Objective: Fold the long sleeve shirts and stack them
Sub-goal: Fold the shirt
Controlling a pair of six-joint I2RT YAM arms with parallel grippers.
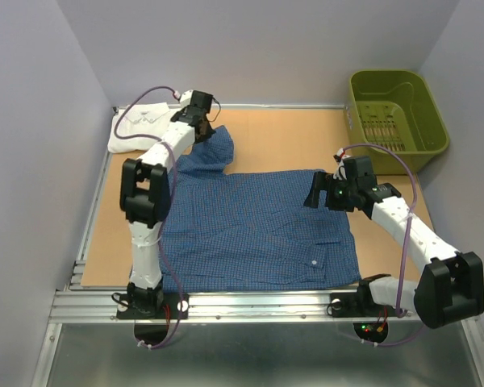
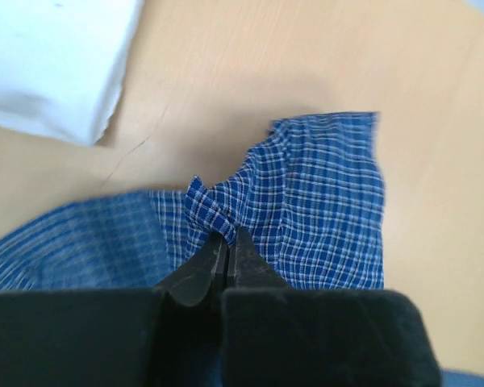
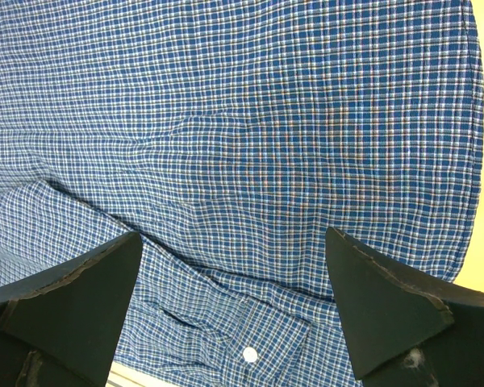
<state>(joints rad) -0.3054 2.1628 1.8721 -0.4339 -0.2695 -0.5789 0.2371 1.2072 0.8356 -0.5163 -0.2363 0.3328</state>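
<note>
On the near half of the tan wooden table (image 1: pixel 290 137), the dark blue fine-checked button-up cloth shirt (image 1: pixel 258 230) is lying spread flat, the right gripper (image 3: pixel 234 235) is hanging wide open and empty above its right part, the left gripper (image 2: pixel 228 238) is pinching a fold at its far-left corner, and the plain white cloth shirt (image 1: pixel 141 125) is sitting folded beyond.

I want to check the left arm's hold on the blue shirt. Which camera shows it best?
The left wrist view: the left gripper is shut on a raised fold of the blue shirt. The top view shows the gripper over the shirt's far left end, grip hidden. The right wrist view shows only cloth.
</note>
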